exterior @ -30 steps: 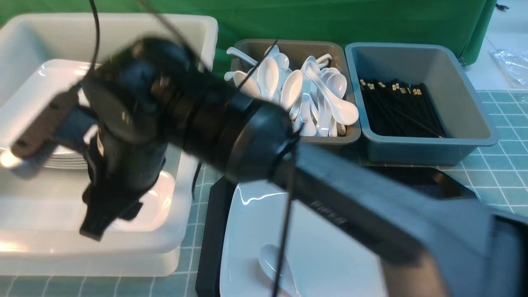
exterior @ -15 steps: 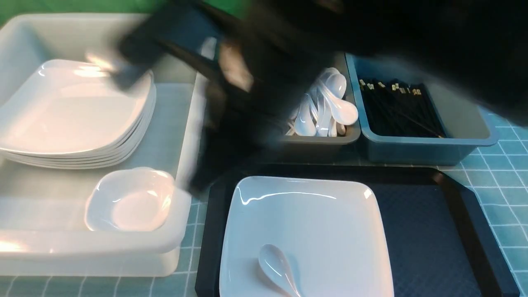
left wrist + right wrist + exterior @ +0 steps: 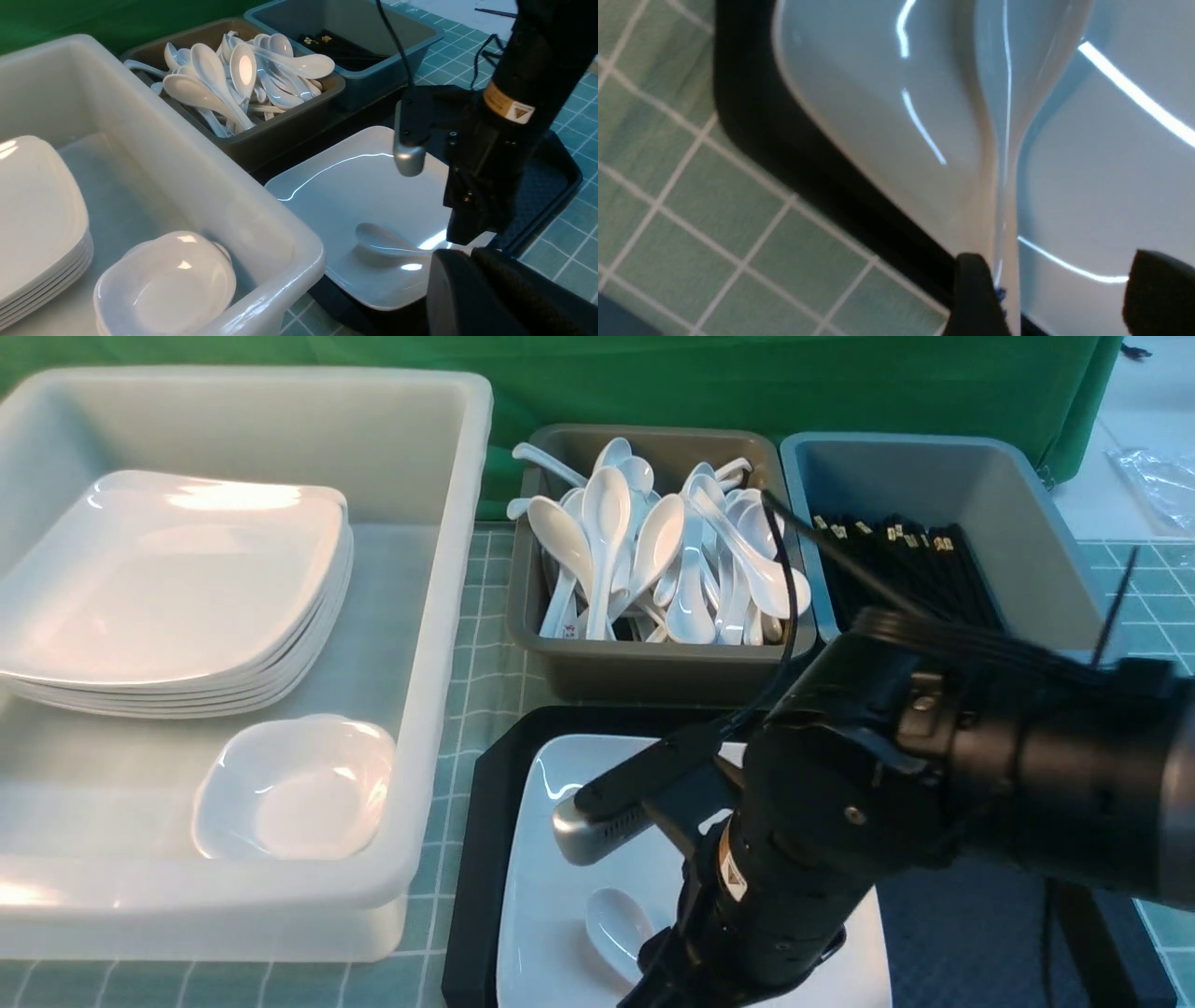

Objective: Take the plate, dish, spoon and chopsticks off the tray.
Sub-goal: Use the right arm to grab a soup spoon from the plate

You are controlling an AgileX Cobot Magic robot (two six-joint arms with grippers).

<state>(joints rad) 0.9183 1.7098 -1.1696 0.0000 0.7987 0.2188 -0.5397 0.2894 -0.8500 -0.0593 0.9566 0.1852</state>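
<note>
The large white plate (image 3: 579, 896) lies on the black tray (image 3: 476, 859), and the white spoon (image 3: 616, 924) lies on the plate. My right gripper (image 3: 1057, 289) is open, low over the plate's near edge, astride the spoon's handle (image 3: 1004, 186); one finger touches the handle, the other stands apart. The small dish (image 3: 299, 793) sits in the white tub. Black chopsticks (image 3: 896, 579) lie in the blue bin; none shows on the tray. My left gripper (image 3: 469, 256) is shut and empty, near the tray's front.
The translucent white tub (image 3: 439, 616) at the left also holds a stack of square plates (image 3: 177, 588). A grey bin (image 3: 653, 663) full of white spoons and the blue bin (image 3: 1055, 541) stand behind the tray. The right arm covers the tray's right half.
My right arm has swung from over the tub, where the dish now rests, across to the tray and come down over the spoon's handle.
</note>
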